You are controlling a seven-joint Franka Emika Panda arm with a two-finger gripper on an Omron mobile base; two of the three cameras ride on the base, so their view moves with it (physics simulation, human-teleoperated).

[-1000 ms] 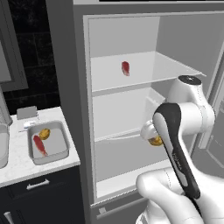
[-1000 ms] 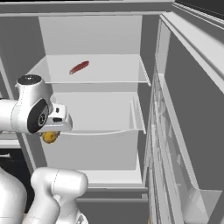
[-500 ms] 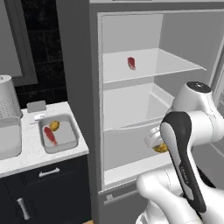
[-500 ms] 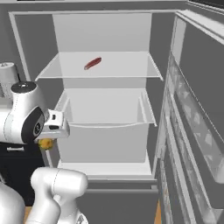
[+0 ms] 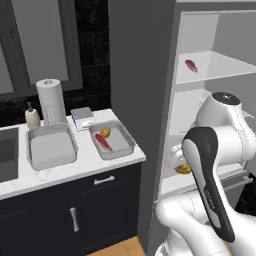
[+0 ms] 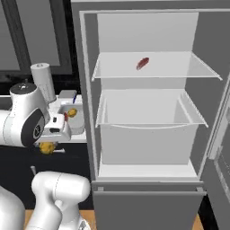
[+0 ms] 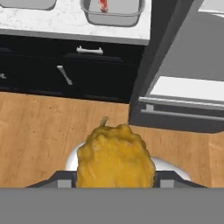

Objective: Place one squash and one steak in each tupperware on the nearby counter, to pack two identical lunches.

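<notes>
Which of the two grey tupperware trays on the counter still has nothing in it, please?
The left tupperware, beside the paper towel roll, has nothing in it; the right tupperware, nearer the fridge, already holds a steak and a squash.

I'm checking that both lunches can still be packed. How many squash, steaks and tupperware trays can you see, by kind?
Squash: 2 – one in the gripper as held squash, one in the right tray.
Steak: 2 – one in that tray, one on the fridge shelf.
Tupperware: 2 – right tray, left tray.
Total: 6.
</notes>
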